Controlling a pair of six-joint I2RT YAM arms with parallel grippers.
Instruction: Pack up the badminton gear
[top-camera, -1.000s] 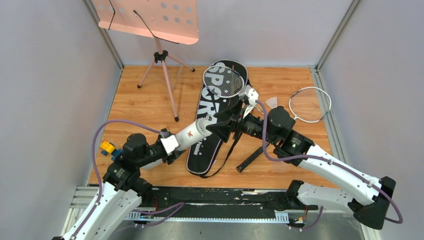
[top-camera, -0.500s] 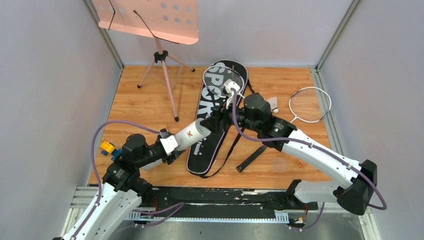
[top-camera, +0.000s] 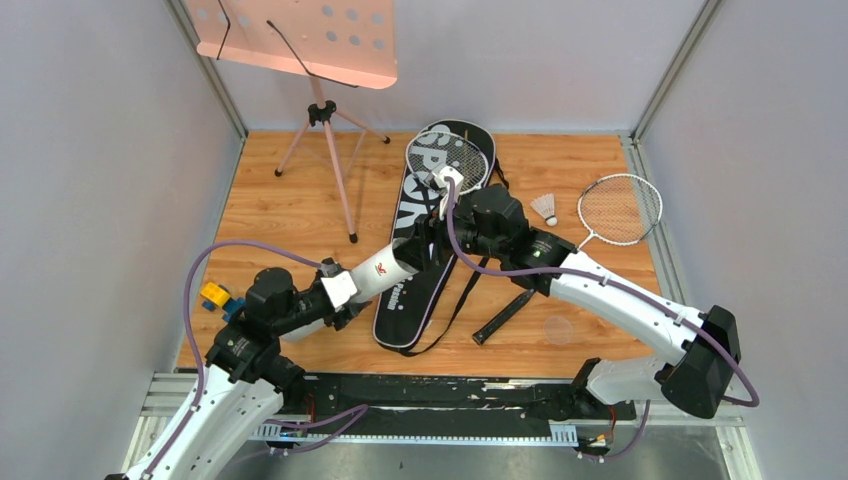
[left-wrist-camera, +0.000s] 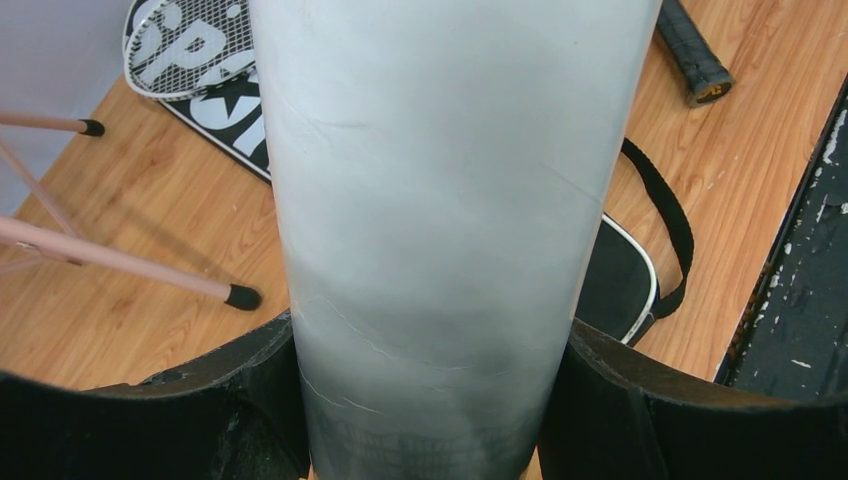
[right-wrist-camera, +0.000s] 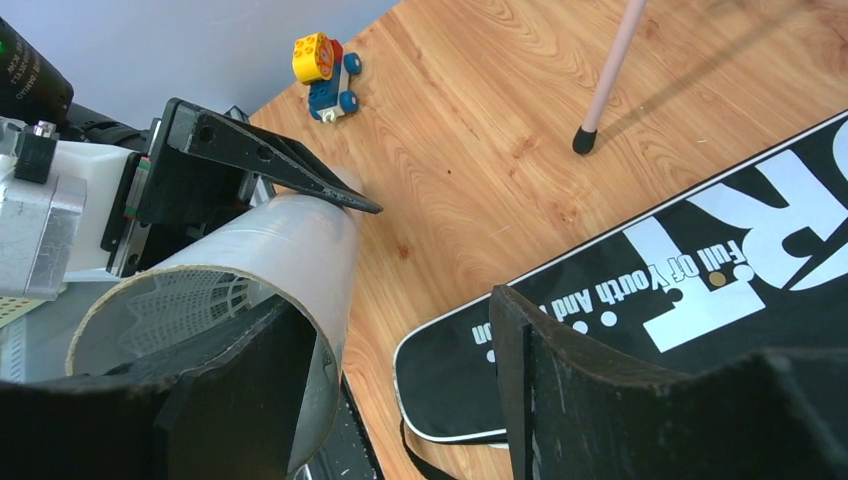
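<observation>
The wooden table (top-camera: 270, 230) bears a black bag (top-camera: 405, 315), racket (top-camera: 620, 208), shuttlecock (top-camera: 545, 208), pink stand (top-camera: 320, 112) and toy (top-camera: 213, 296).

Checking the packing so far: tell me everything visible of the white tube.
The white tube is a long, smooth cylinder, cardboard-like, with a red mark on its side. The left gripper clamps it around the middle, slanted over the black bag. One end is open, a shuttlecock showing inside, the open right gripper just beside the rim.
</observation>
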